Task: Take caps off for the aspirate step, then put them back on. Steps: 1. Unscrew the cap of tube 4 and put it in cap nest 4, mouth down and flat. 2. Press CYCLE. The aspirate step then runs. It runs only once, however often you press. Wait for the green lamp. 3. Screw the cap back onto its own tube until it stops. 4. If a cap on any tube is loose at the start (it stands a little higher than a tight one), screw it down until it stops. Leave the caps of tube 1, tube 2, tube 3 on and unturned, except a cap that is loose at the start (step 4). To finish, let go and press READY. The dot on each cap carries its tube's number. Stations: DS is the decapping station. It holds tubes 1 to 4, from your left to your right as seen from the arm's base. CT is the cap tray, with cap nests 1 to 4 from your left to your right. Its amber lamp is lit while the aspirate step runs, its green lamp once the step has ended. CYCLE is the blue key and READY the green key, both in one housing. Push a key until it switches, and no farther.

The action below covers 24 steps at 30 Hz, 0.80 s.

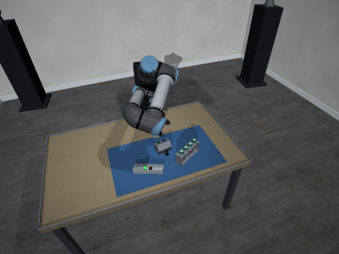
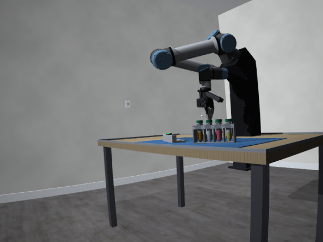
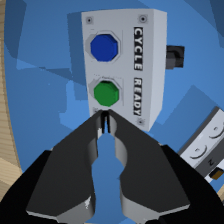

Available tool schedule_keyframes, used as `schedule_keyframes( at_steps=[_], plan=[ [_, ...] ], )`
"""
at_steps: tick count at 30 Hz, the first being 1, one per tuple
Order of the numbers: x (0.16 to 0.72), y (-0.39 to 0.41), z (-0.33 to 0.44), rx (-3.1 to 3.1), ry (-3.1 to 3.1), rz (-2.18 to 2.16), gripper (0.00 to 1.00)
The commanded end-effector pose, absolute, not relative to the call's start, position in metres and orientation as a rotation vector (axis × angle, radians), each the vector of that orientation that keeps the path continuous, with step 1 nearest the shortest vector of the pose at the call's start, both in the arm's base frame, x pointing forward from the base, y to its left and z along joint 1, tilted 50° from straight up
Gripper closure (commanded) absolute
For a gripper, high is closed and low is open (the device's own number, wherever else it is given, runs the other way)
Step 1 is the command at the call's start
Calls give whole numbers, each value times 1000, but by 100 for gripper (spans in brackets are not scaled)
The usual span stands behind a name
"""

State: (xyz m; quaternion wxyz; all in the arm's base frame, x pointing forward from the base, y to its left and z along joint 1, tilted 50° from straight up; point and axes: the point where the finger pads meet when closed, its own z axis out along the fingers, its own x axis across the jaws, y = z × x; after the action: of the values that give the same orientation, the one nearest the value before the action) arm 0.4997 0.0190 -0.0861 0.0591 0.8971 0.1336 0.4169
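Note:
My gripper (image 3: 105, 111) is shut and empty, its tips just over the near edge of the green READY key (image 3: 106, 93) on the grey key housing (image 3: 124, 60). The blue CYCLE key (image 3: 104, 47) lies beyond it. In the top view the housing (image 1: 162, 146) sits under the arm's wrist. The decapping station (image 1: 187, 151) holds four tubes, all with green caps on; it also shows in the exterior view (image 2: 213, 132). The cap tray (image 1: 148, 169) shows a lit green lamp (image 1: 144, 167). In the exterior view my gripper (image 2: 209, 111) hangs above and behind the tube row.
A blue mat (image 1: 165, 158) lies on the wooden table with a raised rim. The arm's black pedestal (image 2: 244, 94) stands behind the table. A corner of the cap tray (image 3: 207, 150) shows at the right of the wrist view.

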Motion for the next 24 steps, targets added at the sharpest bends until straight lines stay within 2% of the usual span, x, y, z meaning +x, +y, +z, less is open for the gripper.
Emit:
schedule_keyframes(
  at_steps=[1,8,24],
  plan=[
    [502,18,-88,2738,409,1224,100],
    [516,18,-96,2877,422,907,100],
    [516,18,-96,2877,422,907,100]
  ],
)
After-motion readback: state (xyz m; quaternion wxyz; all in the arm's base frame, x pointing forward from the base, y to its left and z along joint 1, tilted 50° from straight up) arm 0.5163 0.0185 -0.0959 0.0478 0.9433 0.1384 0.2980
